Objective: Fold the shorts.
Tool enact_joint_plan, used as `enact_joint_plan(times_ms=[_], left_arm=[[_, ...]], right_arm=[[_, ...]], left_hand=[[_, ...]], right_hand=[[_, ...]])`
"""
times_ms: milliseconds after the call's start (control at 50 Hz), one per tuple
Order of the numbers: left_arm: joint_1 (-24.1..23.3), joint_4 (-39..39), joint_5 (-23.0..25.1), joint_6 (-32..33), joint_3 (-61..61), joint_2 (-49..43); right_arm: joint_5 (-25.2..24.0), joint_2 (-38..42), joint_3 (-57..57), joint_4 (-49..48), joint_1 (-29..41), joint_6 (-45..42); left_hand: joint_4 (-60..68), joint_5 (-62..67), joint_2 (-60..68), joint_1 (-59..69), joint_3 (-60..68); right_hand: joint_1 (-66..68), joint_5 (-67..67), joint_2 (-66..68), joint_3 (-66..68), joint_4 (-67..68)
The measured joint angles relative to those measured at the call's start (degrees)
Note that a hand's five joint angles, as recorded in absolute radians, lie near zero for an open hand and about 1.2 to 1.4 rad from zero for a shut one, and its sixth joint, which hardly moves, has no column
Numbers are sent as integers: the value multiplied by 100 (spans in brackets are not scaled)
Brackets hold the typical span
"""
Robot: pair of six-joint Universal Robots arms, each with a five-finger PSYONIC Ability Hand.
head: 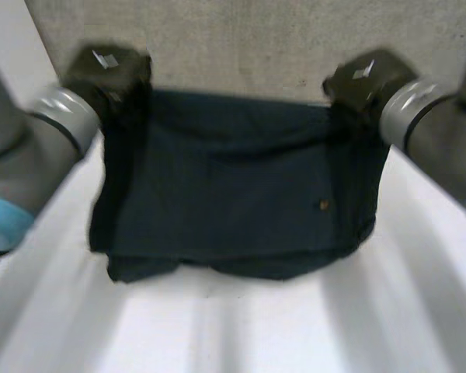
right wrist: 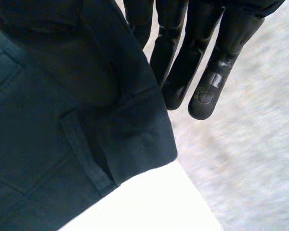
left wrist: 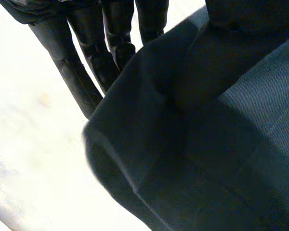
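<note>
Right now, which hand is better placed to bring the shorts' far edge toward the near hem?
Right, barely. Left hand and right hand each pinch a far corner of the navy shorts; the right's hemmed corner lies in view beside its fingers. Likely a two-hand move.

Bright light, strong glare on the white table (head: 217,326), little detail in the dark shorts (head: 233,186).

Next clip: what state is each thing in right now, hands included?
shorts: far edge lifted, near edge hanging above table
left robot hand: straight fingers pinching the shorts' far left corner
right robot hand: straight fingers pinching the far right corner
</note>
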Motion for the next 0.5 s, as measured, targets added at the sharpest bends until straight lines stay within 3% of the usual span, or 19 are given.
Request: enact_joint_plan(times_ms=[60,160,240,260,500], left_arm=[[-102,-186,-23,134,197,-715],[-261,-500,-62,352,628,-1706],[-356,-631,-93,409,801,-2089],[-395,-659,-115,409,787,-2138],[-439,-168,-106,343,-441,-1301]], right_arm=[[-35,373,130,-33,12,37],[-113,908,237,-163,1,171],[-166,1253,305,-256,-28,440],[-186,1357,390,-312,-43,613],[-500,872,1629,-1144,-202,1027]], left_hand=[[-103,0,-81,0,-71],[-2962,-2689,-3005,-2941,-2904],[-2962,-2689,-3005,-2941,-2904],[-5083,-4824,-5065,-4865,-4994],[-4664,-4380,-4652,-4321,-4650]], right_hand=[[40,0,0,0,0],[40,0,0,0,0],[40,0,0,0,0],[40,54,0,0,0],[40,73,0,0,0]])
